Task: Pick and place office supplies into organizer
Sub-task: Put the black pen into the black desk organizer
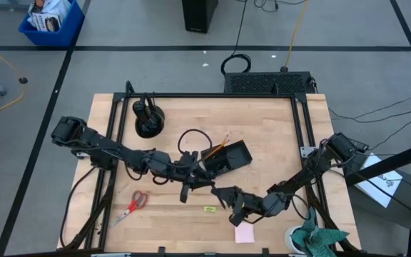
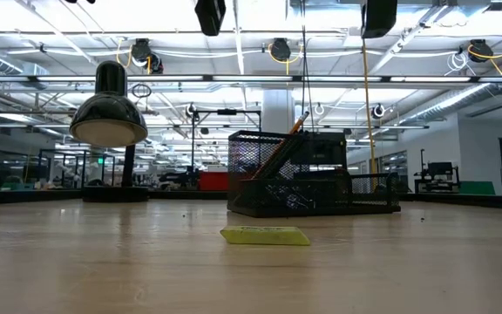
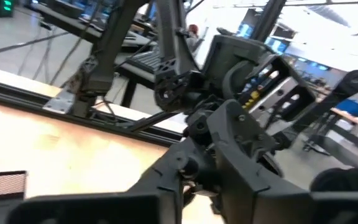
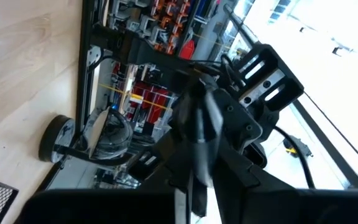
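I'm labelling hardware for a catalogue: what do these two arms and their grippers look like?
Both the left arm and right arm are dark, near-black, built of chunky jointed segments with black cables alongside. The left gripper and right gripper are equally dark and blocky, without visible markings.

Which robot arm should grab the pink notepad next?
Probably the right. Its tool hangs nearer the pink notepad at the table's near edge, while the left tool sits farther off, beside the organizer.
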